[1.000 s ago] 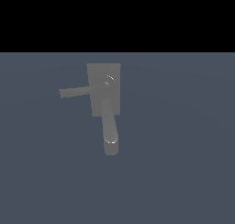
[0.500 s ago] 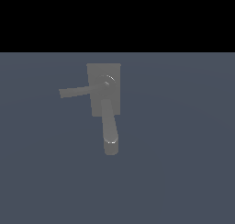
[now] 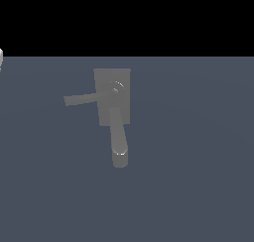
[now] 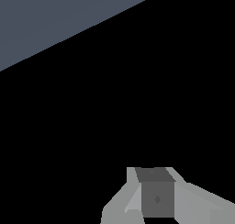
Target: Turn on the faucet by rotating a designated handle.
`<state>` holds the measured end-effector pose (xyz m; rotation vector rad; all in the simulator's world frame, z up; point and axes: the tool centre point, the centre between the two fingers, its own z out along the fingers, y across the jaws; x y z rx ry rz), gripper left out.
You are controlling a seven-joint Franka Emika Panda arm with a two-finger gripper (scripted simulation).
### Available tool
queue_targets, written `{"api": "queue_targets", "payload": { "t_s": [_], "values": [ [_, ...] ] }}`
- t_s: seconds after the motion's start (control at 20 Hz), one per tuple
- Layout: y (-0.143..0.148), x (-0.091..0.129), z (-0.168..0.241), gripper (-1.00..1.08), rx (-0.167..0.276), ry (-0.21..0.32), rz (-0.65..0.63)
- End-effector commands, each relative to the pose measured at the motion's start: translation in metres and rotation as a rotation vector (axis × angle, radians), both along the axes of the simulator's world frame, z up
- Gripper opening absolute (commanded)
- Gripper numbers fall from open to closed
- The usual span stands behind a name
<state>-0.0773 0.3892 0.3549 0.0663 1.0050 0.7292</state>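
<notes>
At the lower edge of the wrist frame the end effector (image 4: pixel 157 198) shows as pale grey, flat-faceted shapes flanking a darker grey square block with a small diamond mark on its face. At the far left edge of the exterior frame, a small white sliver of the arm (image 3: pixel 1 57) shows.

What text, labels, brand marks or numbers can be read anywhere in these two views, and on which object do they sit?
None: no readable text in either view.
Faucet: plain matte grey backplate, no lettering or brand mark.
Handle: bare grey bar, no markings.
Gripper: grey with a small dark diamond mark, not a letter or number.
Floor: uniform blue-grey, no signs.
</notes>
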Motion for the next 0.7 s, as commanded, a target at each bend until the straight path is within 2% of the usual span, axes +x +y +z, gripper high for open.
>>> {"api": "queue_targets", "payload": {
  "t_s": [0.0,0.3,0.65],
  "values": [
    [-0.011,0.012,-0.038,-1.0,-0.083,0.059,-0.015],
    [-0.042,0.03,-0.11,-1.0,-0.231,0.177,-0.055],
    [-0.073,0.04,-0.161,-1.0,-0.333,0.267,-0.093]
  ]
}}
